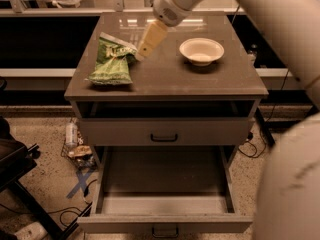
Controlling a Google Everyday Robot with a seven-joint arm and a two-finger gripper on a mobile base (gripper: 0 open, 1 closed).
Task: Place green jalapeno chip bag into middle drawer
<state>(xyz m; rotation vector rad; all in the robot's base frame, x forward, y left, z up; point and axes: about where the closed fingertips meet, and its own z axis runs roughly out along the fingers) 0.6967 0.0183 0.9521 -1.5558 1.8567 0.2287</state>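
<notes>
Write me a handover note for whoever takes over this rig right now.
Gripper: low over the cabinet top, at the upper right corner of the crumpled light-green foil chip bag; contact unclear.
Bag: lying on the left of the cabinet top, apart from the white round bowl.
Grey-tan middle drawer: pulled out.
Done: drawer open.
Left: grasp the bag, lift it, set it in the drawer.

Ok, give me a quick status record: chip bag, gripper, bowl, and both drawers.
green jalapeno chip bag: lying on the left side of the cabinet top, not lifted
gripper: over the cabinet top, tip at the bag's upper right corner; contact unclear
white bowl: on the cabinet top, right of the gripper, apart from the bag
middle drawer: pulled out, bag not in it
upper drawer front: shut
</notes>
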